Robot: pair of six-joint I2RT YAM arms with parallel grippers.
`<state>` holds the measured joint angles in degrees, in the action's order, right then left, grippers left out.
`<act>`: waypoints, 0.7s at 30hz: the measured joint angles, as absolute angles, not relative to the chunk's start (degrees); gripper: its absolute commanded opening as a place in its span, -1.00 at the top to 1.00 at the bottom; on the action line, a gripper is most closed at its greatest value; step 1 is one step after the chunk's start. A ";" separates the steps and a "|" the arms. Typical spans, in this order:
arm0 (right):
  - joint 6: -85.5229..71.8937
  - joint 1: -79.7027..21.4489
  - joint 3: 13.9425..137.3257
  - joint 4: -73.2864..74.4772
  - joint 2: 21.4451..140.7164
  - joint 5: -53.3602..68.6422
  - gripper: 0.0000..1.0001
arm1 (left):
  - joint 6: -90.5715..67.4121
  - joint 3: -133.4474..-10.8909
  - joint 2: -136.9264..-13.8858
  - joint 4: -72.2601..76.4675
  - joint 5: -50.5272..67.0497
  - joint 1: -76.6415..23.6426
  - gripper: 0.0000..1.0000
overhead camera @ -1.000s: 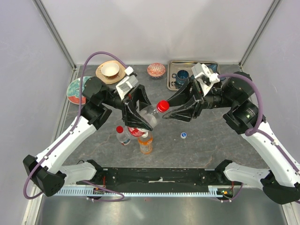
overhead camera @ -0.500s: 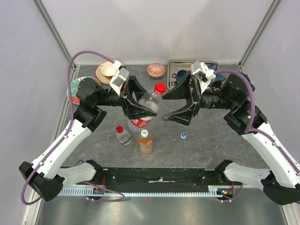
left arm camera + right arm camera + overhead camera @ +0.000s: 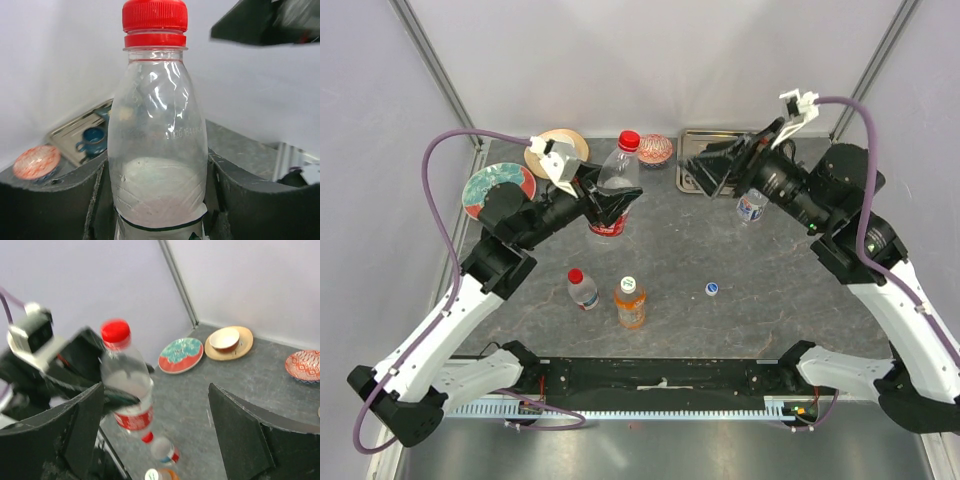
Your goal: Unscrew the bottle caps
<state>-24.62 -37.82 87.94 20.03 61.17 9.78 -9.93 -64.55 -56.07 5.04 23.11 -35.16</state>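
Nearest the arm bases, the orange bottle [image 3: 630,305] and a small clear bottle with a red cap [image 3: 582,290] stand just beside each other on the table. A loose cap [image 3: 711,289] lies apart to their right, so judge at least one bottle as already opened.

Further in, your left gripper [image 3: 610,205] is clamped around the lower body of the held bottle [image 3: 157,150], a clear one with a red label. It is lifted off the table and tilted a little. Its red cap [image 3: 155,22] is on and in free air.

Your right gripper [image 3: 155,410] has its jaws spread wide with nothing between them, off to the right of that cap and not touching it. A fourth bottle [image 3: 752,205] with a blue label stands beside the right arm. You cannot tell whether it has a cap, because the arm hides its top.

The step in hand looks like the held bottle's cap. Bring the right jaws level with the cap, centre them around it, close firmly and then twist while the left hand holds the body steady. Watch the tilt as you line up.

At the far edge sit a teal plate [image 3: 490,190], a tan saucer [image 3: 565,140], a patterned bowl [image 3: 655,150] and the tray [image 3: 695,140] with a blue mug [image 3: 92,136].
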 measured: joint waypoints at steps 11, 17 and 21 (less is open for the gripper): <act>-31.38 -38.26 99.31 20.78 72.49 5.32 -0.83 | 0.54 -63.33 -58.67 0.14 11.03 -40.53 -0.13; -31.57 -38.52 99.24 21.78 75.99 5.72 -0.79 | 1.67 -63.33 -59.75 -0.51 10.83 -40.93 -0.13; -31.62 -38.83 99.24 21.47 76.47 5.89 -0.73 | 2.04 -63.33 -60.01 -0.75 10.81 -41.10 -0.13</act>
